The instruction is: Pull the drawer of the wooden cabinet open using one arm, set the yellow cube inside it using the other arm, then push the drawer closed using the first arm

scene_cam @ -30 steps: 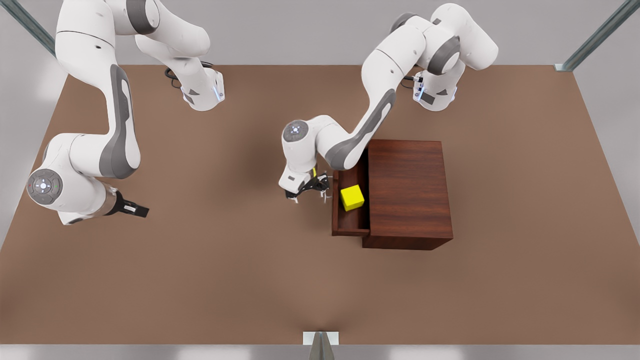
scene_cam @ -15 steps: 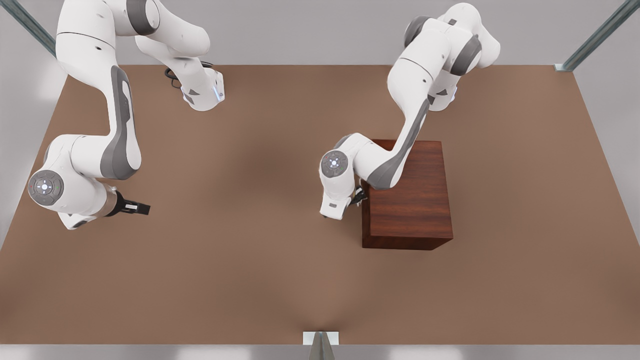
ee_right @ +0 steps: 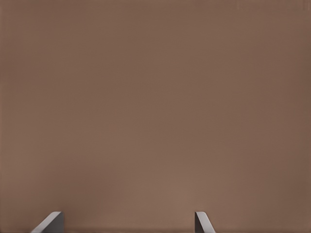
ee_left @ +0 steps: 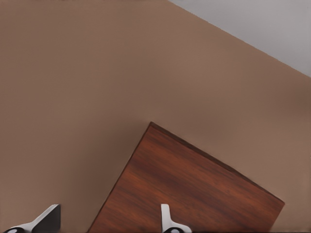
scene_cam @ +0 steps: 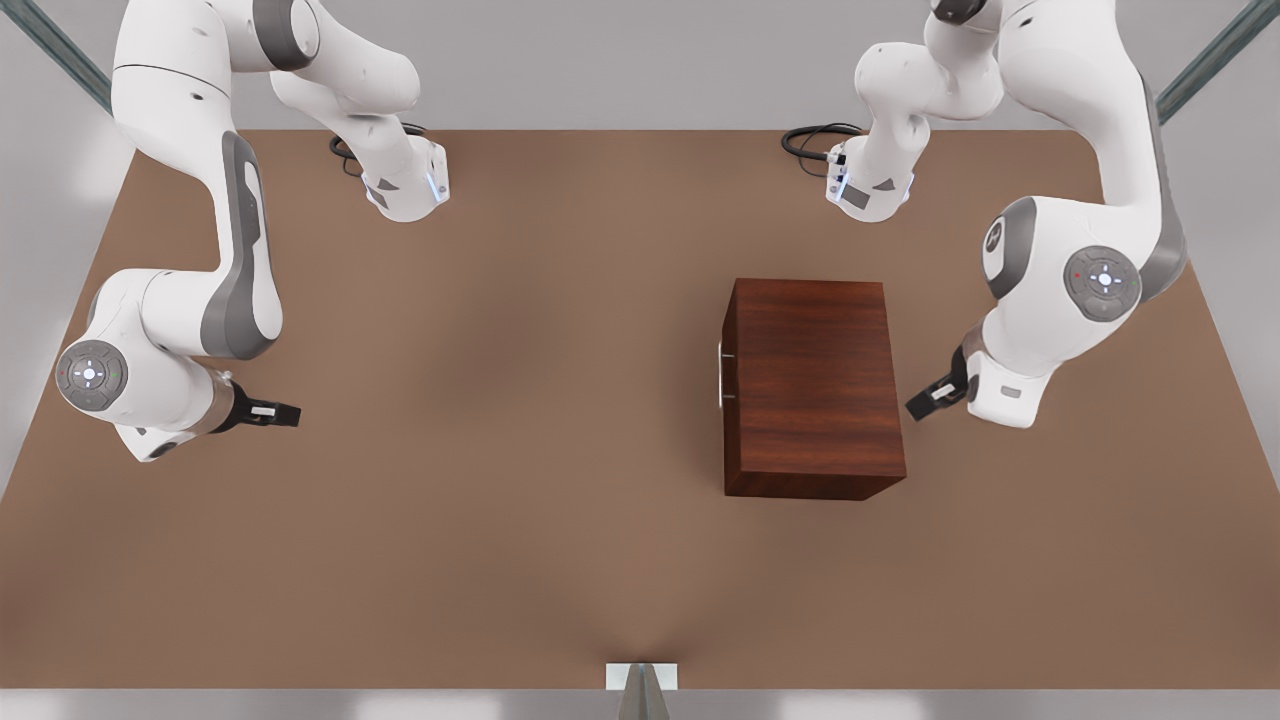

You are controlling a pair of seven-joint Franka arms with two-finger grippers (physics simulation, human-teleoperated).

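We see the wooden cabinet on the brown surface, its drawer pushed flush and the yellow cube hidden. Our left end effector hangs just beside the cabinet at the front view's right, fingers spread. Our right end effector waits well apart at the front view's left, fingers spread.

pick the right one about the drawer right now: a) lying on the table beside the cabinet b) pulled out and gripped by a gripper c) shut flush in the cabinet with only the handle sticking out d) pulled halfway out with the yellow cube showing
c: in the front view the drawer sits flush in the wooden cabinet, only its silver handle protruding, and neither gripper touches it.
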